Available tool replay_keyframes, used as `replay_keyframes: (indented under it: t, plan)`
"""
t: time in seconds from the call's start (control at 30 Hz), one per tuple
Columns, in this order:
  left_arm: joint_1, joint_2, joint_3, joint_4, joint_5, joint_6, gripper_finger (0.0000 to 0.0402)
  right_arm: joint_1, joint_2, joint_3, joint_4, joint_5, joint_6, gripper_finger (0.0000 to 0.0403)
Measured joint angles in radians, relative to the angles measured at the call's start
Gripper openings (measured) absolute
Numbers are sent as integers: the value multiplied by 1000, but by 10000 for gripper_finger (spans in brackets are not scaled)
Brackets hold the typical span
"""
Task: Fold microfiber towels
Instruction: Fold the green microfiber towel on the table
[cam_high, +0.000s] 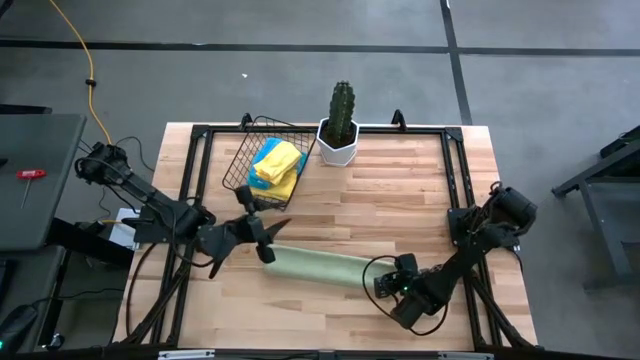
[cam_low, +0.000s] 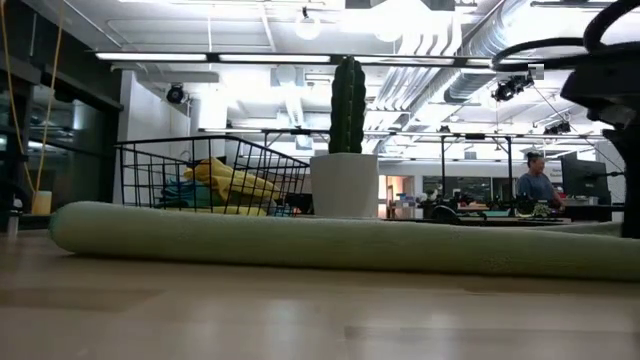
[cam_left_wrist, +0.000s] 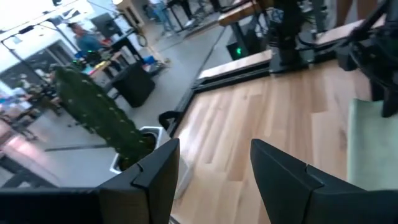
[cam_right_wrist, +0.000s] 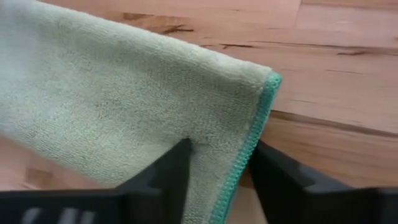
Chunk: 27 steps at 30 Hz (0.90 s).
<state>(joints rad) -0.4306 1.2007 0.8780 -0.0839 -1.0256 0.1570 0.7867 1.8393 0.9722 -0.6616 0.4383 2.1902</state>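
Pale green towel (cam_high: 318, 266) lies folded into a long narrow strip across the front part of the table (cam_high: 400, 190), running left to right. Right gripper (cam_right_wrist: 219, 169) sits at the strip's right end; its two fingers (cam_right_wrist: 168, 174) straddle the teal-stitched corner of the cloth, closing on it from both sides. Left gripper (cam_high: 262, 238) hovers at the strip's left end with its jaws partly open and nothing between them. Farther back, the wire basket (cam_high: 243, 158) stands tilted near the rear left of the table and contains a yellow towel (cam_high: 277, 161) lying on a blue towel (cam_high: 283, 186). Just beside the basket, on its right, a cactus (cam_high: 342, 110) stands upright in a white pot (cam_high: 337, 150).
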Motion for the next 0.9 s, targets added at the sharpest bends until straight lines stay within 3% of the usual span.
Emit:
replay_keyframes:
  t: [0.17,0.23,0.4,0.47,0.63,0.8,0.9]
  plan:
    - [1,0,0,2,-32,-13,188,-1,-2,1,-79,-56,-43,58]
    - [20,0,0,10,67,-14,188,7,-14,-1,-107,-62,-69,17]
    - [135,1,-86,276,570,115,181,52,-57,-9,-240,-88,-63,7]
    - [191,1,-123,392,701,129,172,77,-72,-10,-293,-117,-44,5]
    - [297,-26,-188,547,903,108,149,113,-95,-9,-368,-213,-39,3]
    - [373,-46,-262,660,1164,146,132,148,-171,-8,-370,-238,-36,2]
    - [401,-46,-272,558,1156,184,118,156,-224,-7,-370,-221,-38,1]
